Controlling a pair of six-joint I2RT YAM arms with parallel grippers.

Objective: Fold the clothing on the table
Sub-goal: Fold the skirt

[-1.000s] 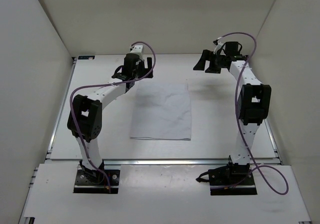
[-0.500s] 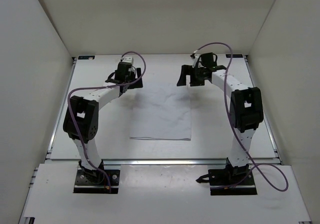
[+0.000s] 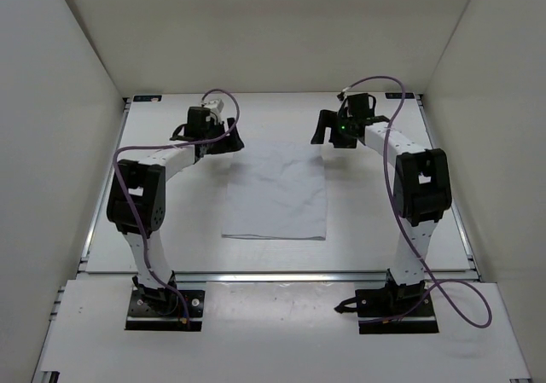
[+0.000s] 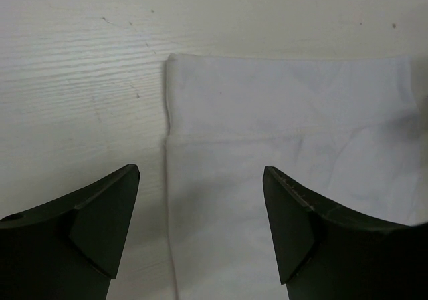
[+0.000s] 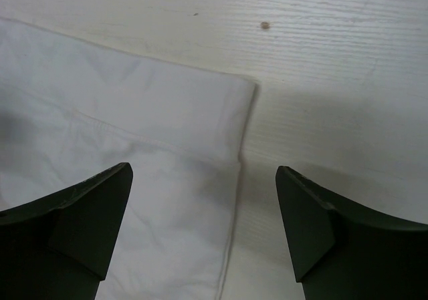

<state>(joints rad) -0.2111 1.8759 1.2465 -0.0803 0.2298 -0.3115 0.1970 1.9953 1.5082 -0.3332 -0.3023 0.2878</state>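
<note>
The white clothing [image 3: 277,191] lies flat as a folded rectangle in the middle of the table [image 3: 367,212]. My left gripper [image 3: 229,142] hangs open over its far left corner; in the left wrist view the cloth's left edge [image 4: 167,139] runs between the two dark fingers [image 4: 100,220]. My right gripper [image 3: 328,133] hangs open over the far right corner; the right wrist view shows the clothing [image 5: 134,153] with its right edge passing between the fingers [image 5: 321,226]. Neither gripper holds anything.
White walls enclose the table on the left, back and right. Aluminium rails [image 3: 281,274] edge the tabletop. Both arm bases [image 3: 162,302] sit at the near edge, and purple cables loop off each arm.
Both grippers have come down and inward over the clothing's far corners, the left shifting left, the right swinging in from the far right. Their jaws have narrowed a little. The clothing has not moved.
</note>
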